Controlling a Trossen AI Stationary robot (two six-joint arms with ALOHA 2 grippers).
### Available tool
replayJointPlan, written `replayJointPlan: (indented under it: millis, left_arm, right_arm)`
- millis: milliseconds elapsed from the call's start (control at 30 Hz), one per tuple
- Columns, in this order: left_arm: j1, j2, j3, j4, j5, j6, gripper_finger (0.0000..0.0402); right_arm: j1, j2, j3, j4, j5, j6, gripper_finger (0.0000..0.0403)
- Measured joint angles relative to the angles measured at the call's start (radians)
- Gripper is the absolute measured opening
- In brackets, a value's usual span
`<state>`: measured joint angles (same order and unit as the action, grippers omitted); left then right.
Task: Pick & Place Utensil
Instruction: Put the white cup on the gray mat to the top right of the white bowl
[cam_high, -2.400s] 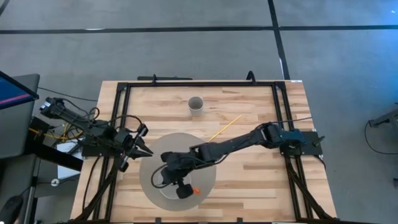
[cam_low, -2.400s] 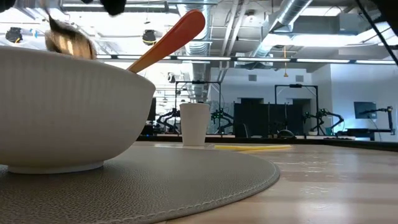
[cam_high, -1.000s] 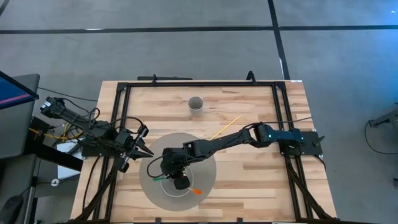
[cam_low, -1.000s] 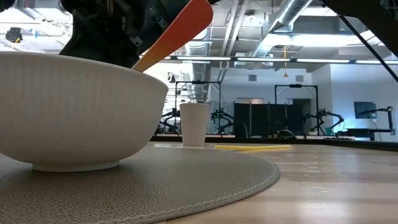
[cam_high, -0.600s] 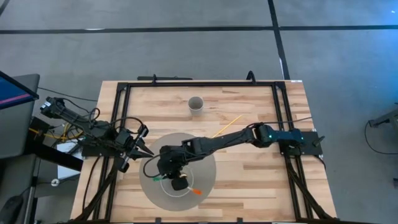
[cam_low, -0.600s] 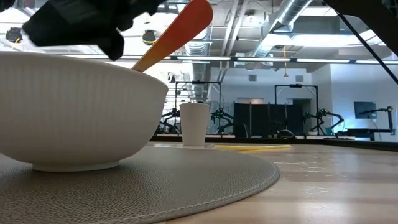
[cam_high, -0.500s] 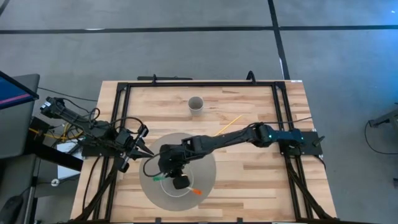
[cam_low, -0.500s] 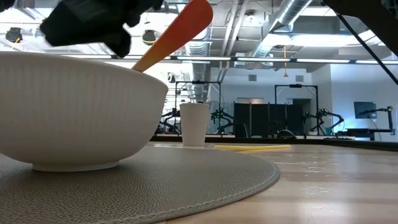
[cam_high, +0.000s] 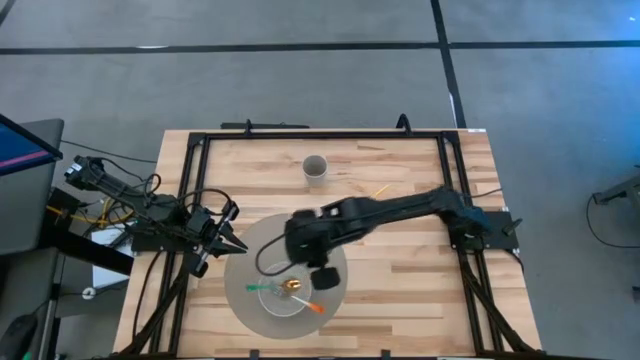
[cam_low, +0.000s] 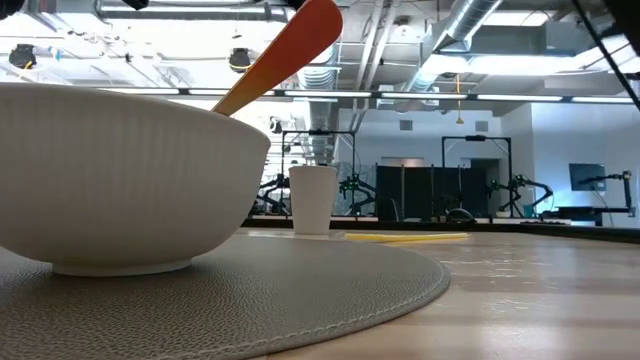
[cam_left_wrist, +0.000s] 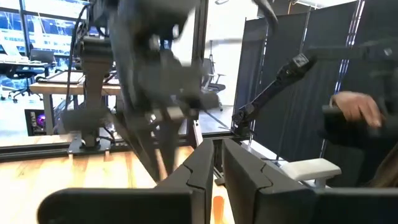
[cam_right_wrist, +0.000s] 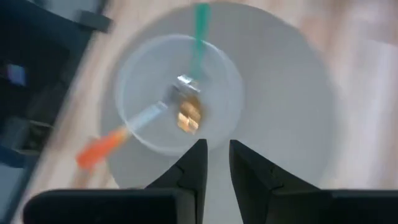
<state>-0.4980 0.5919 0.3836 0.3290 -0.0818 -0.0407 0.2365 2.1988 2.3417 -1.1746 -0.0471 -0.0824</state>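
Start at your left: the left gripper (cam_high: 228, 241) waits at the mat's left edge, its fingers (cam_left_wrist: 245, 180) pressed nearly together with nothing between them, so treat it as clenched and empty.

Moving right, the white bowl (cam_high: 283, 296) sits on the round grey mat (cam_high: 240, 300). Two utensils lie in it: a green-handled one (cam_right_wrist: 200, 32) with a gold-looking head, and an orange-handled one (cam_right_wrist: 98, 150) whose end sticks out over the rim (the low view shows that orange tip (cam_low: 290, 48) slanting up above the bowl).

The right gripper (cam_high: 318, 272) hangs above and just beside the bowl, on its cup-ward side. Its jaws stand narrowly apart and hold nothing. From them the bowl lies straight ahead and below, and the green-handled utensil's long axis roughly lines up with the gap.

Further right, a thin yellow stick (cam_high: 379, 189) lies on the wood, partly under the right arm. It is probably the next pick, and the right arm is nearer. I'd judge you must turn the wrist across its length.
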Motion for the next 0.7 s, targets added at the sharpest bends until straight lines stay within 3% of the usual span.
replayJointPlan:
  millis: [167,300,500,700]
  left_arm:
    - [0.000,0.000,0.000,0.000,0.000,-0.001,0.0034]
    - [0.000,0.004,0.000,0.001,0.000,-0.001,0.0034]
    - [0.000,0.045,0.000,0.000,0.000,-0.001,0.0034]
    - [0.000,0.102,0.000,0.003,0.000,-0.001,0.0034]
  right_arm:
    - [0.018,-0.146,-0.013,-0.148,0.141,0.055,0.0060]
    - [0.050,-0.272,-0.130,-0.116,0.187,0.074,0.0060]
    - [0.072,-0.485,-0.548,0.166,0.209,0.119,0.0060]
    - [-0.018,-0.702,-1.041,0.474,0.206,0.218,0.0060]
